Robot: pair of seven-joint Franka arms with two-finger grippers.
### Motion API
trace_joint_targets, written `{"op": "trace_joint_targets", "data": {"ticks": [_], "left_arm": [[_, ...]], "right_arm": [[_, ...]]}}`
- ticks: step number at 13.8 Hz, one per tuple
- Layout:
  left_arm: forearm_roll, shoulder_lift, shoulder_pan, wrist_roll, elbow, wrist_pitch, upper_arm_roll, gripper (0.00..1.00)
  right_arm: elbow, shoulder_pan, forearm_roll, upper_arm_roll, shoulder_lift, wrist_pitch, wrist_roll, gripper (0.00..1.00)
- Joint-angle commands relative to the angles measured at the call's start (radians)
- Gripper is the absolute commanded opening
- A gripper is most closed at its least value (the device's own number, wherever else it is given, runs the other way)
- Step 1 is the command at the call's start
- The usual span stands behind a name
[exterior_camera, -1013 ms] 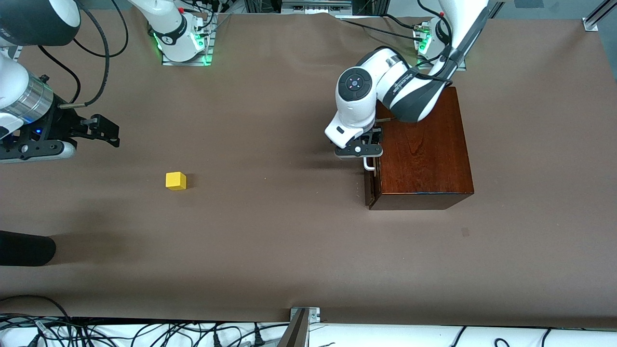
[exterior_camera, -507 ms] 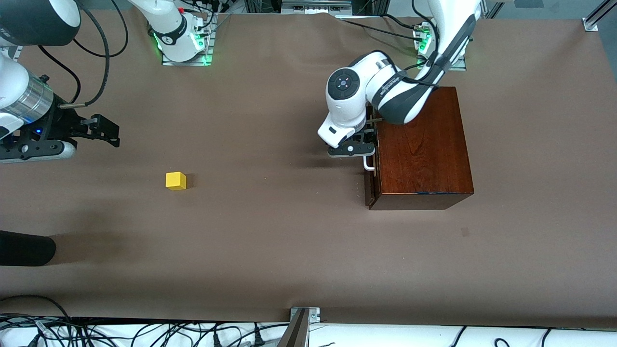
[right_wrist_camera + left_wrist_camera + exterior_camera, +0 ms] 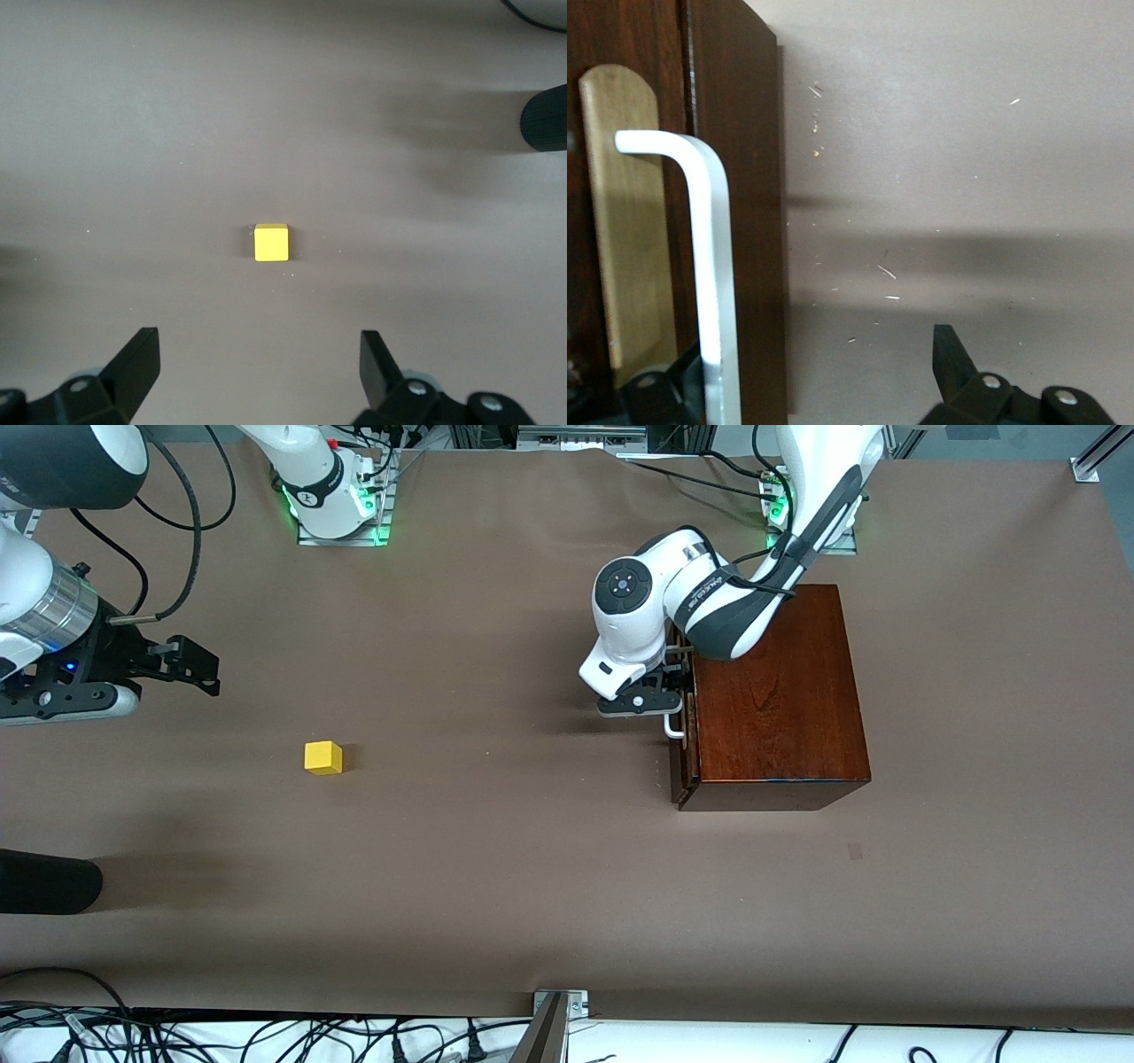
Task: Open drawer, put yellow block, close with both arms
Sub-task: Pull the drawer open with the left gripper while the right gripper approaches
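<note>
The yellow block [image 3: 322, 757] lies on the brown table toward the right arm's end. My right gripper [image 3: 208, 673] hangs open above the table near it; in the right wrist view the block [image 3: 271, 243] sits ahead of that gripper [image 3: 257, 347], apart from both fingers. The mahogany box [image 3: 780, 700] stands toward the left arm's end, its drawer front [image 3: 680, 775] close to it. My left gripper [image 3: 663, 705] is at the white handle [image 3: 677, 729], open. In the left wrist view that gripper [image 3: 815, 359] has one finger at the handle [image 3: 713, 266] and the other wide of it.
A black cylinder [image 3: 44, 881] juts in at the table edge, nearer the front camera than the block, and also shows in the right wrist view [image 3: 545, 119]. Green-lit arm bases [image 3: 341, 505] stand along the top edge. Cables run along the bottom edge.
The left arm's wrist has shifted a little away from the box toward the right arm's end, staying at the handle. The drawer front has come slightly out from the box; the block and the right arm have not moved.
</note>
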Motion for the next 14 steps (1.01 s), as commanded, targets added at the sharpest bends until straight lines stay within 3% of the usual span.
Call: {"op": "trace_joint_targets", "data": {"ticks": [1,7,14], "left_arm": [[0.018,0.051,-0.038,-0.041,0.027,0.1,-0.001,1.0],[0.002,0.18,-0.129,-0.154,0.22,0.115,-0.001,1.0],[-0.001,0.215,-0.162,-0.182,0.29,0.115,-0.001,1.0]], "right_arm": [[0.009,-0.006,0.011,0.004,-0.003,-0.001,-0.001,1.0],[0.009,-0.006,0.014,0.007,-0.007,-0.004,0.001,1.0],[0.009,-0.002,0.014,0.051,-0.003,0.029,-0.001,1.0]]}}
